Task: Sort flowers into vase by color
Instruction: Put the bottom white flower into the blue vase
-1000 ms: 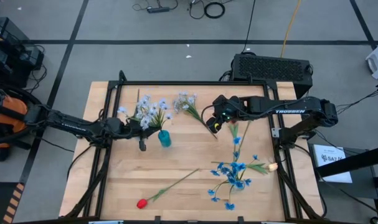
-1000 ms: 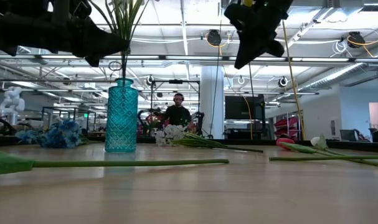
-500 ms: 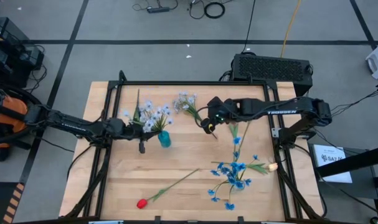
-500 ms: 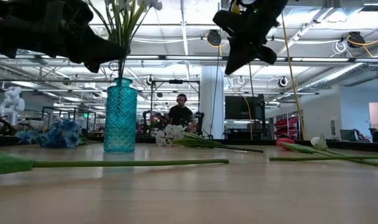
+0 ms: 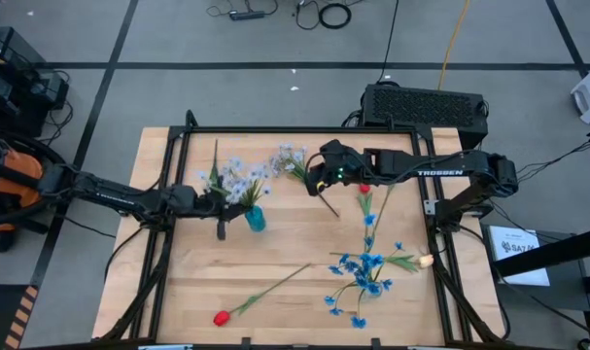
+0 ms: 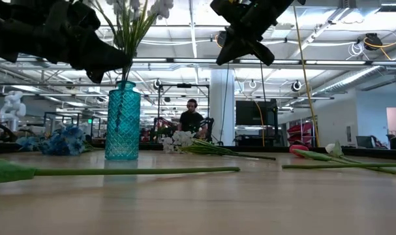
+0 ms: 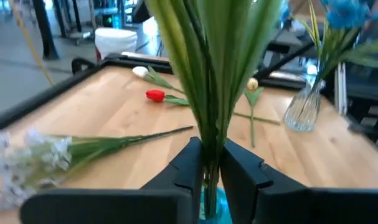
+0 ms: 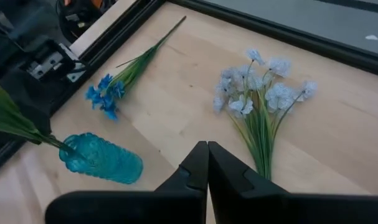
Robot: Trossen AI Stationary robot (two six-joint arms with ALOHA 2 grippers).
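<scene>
Left gripper [image 7: 208, 163] clamping the green stems of a pale blue-white spray [image 5: 234, 176], holding them in the mouth of the teal vase [image 5: 256, 218] left of centre. Right gripper [image 8: 207, 163] hovering, fingers pressed together and empty, above another pale spray [image 8: 260, 93] lying at the far middle.

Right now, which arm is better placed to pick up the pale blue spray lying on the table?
Right. Its end effector hangs empty beside that spray, while the left end effector is shut on stems in the vase.
</scene>
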